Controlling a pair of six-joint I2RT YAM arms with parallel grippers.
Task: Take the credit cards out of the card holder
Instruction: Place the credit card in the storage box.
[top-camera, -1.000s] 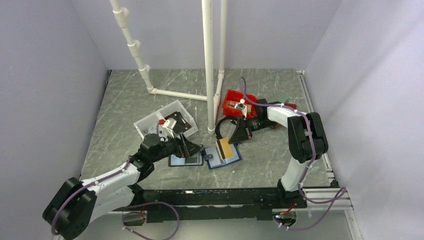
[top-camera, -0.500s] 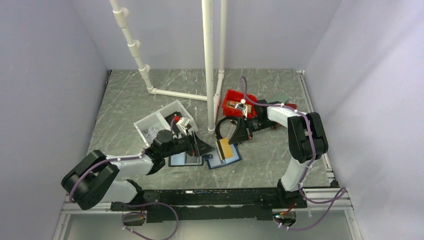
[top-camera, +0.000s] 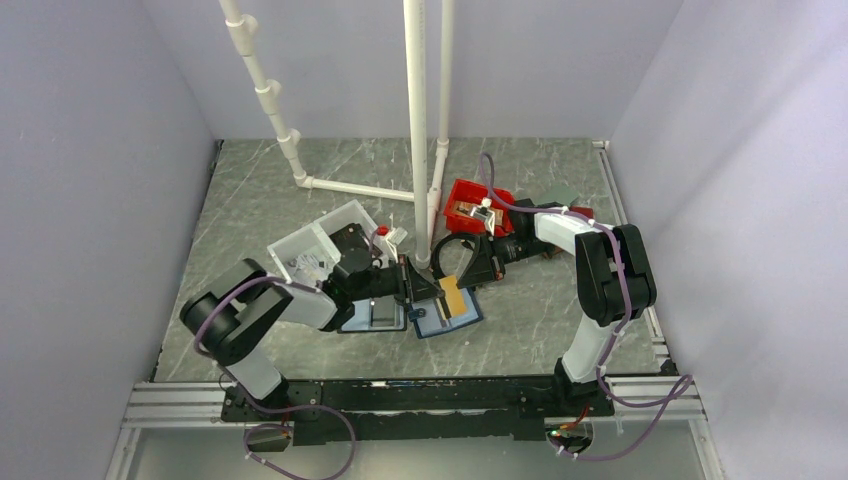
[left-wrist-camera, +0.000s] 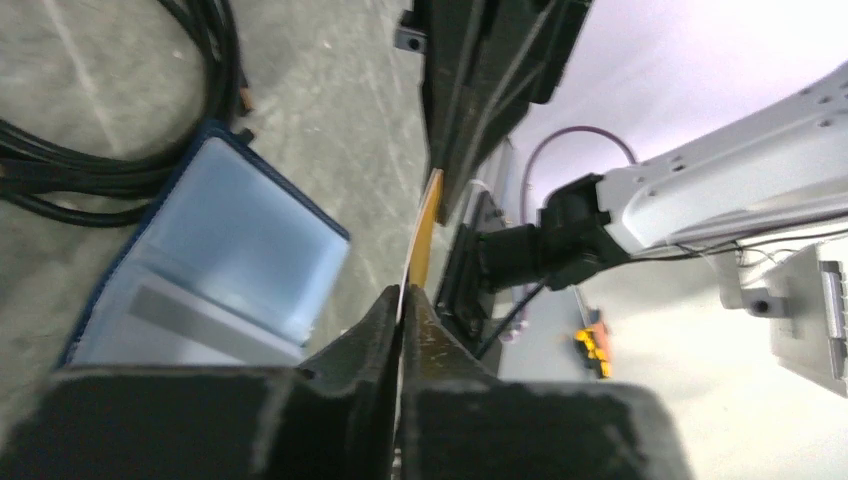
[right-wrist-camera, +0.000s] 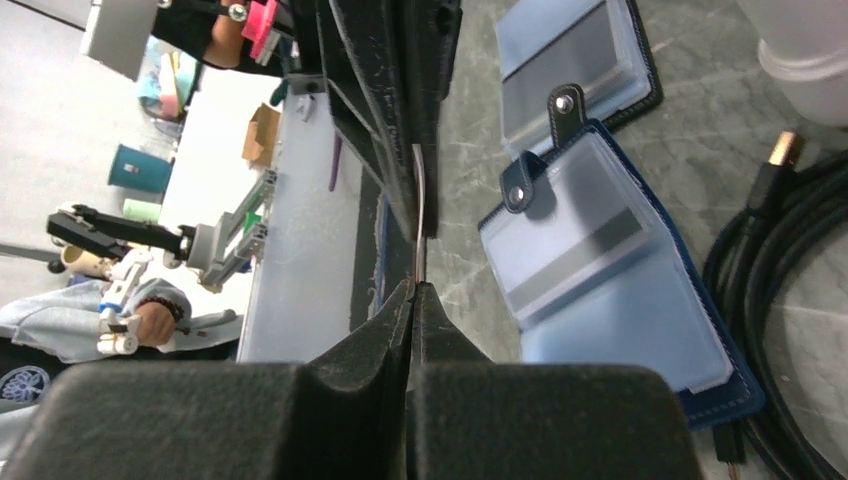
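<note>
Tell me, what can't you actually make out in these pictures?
1. Print on the credit card: edge-on in both wrist views, too small from above.
2. Whether the card holder holds more cards: frosted pockets, right wrist view.
3. Contents of the red bin: top view, too small.

Orange credit card held flat over open card holder.

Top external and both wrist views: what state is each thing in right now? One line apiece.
credit card: out of the holder, held flat, pinched at opposite ends.
card holder: lying open, light-blue inside up, tab unfastened.
folio: lying open beside the card holder.
left end effector: shut on the credit card.
right end effector: shut on the credit card.
</note>
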